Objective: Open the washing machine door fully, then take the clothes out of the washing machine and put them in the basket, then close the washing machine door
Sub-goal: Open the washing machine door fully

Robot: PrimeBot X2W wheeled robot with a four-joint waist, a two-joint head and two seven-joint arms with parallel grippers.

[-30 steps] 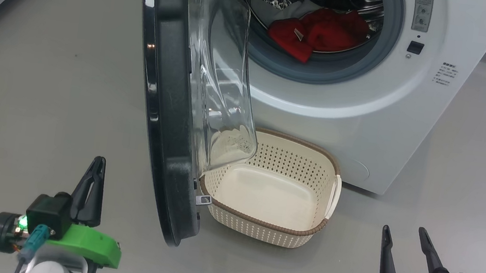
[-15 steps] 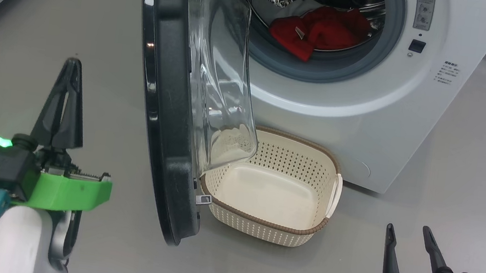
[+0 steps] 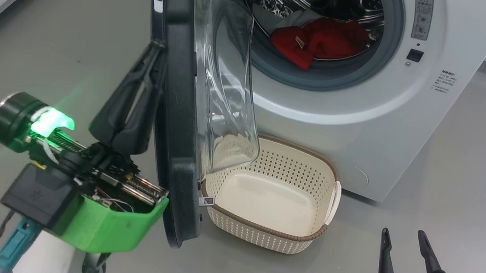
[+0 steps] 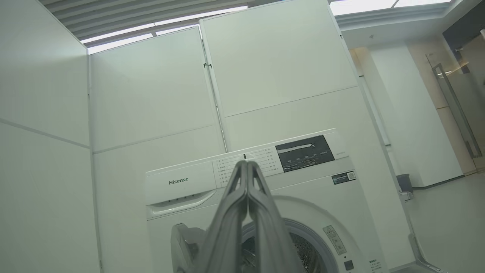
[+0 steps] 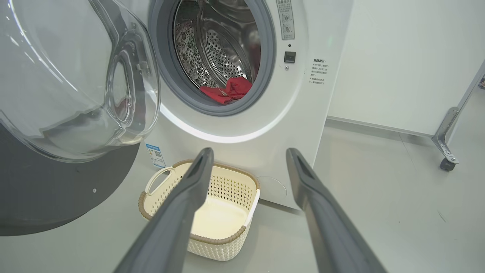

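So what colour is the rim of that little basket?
Brown, woven-look, around the cream basket; clearest in the right wrist view.

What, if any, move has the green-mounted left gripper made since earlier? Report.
Yes: left gripper up and rightward, now beside the glossy black round washing machine door.

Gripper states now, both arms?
Left gripper: closed, empty, tips beside the door's outer side.
Right gripper: open, empty.

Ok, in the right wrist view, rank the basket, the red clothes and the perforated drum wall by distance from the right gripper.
1. basket, on the floor just beyond the right gripper.
2. red clothes, at the drum's front lip.
3. perforated drum wall, deeper in, behind the clothes.
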